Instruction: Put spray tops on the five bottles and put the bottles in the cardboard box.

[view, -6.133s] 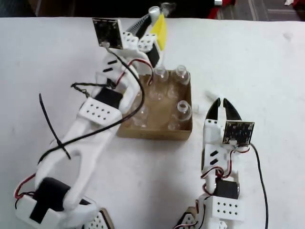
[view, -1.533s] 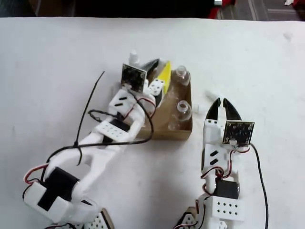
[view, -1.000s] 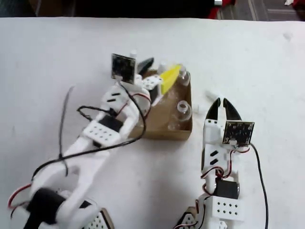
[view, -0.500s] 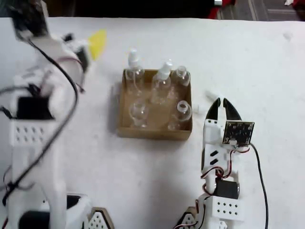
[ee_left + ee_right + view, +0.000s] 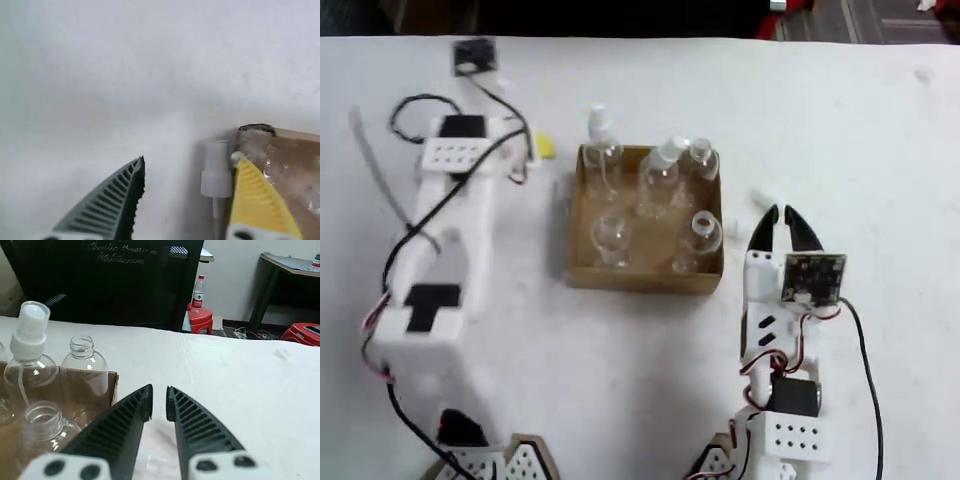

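Bottles [image 5: 660, 185] are all five standing in the cardboard box [image 5: 640, 280] near the middle of the table [image 5: 880, 120], so the boxing half looks handled, but the tops are lagging. From the high view, the bottle at the box's 11 o'clock corner has a white spray top [image 5: 599, 118] on it, and so does the one at 12 o'clock. The other three have bare necks: one at 1 o'clock, one at 4 o'clock, one at 7 o'clock. So by my count that's two tops on, three to go. Left gripper [image 5: 190, 162] sits just off the box at about 10 o'clock, jaws spread wide with nothing held between them. Right gripper [image 5: 785, 222] is parked on the box's 3 o'clock side, jaws only a sliver apart, also empty. A small white bit [image 5: 761, 203] lies on the table between it and the box. Could be a loose top, but it's too small to tell.
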Robot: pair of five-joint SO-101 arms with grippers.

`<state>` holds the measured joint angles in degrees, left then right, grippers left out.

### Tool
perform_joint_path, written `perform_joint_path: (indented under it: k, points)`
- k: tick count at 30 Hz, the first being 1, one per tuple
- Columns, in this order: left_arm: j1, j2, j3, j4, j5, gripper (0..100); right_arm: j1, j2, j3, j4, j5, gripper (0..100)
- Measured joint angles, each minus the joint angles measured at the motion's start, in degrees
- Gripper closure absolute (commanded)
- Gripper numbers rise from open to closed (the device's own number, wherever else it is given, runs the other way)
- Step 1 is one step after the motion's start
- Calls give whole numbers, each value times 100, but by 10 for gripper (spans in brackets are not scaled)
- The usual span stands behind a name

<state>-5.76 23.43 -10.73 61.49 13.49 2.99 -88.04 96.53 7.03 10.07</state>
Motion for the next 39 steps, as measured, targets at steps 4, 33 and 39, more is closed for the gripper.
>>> perform_joint_path:
  k: [4, 33, 39]
  points:
    - [62, 914, -615, 0, 0, 736, -176, 0, 0, 26, 290, 960]
    - [-202, 2224, -2242, 1398, 633, 737, -176, 0, 0, 26, 378, 960]
    - [-440, 2224, -2629, 2092, 633, 737, -176, 0, 0, 26, 378, 960]
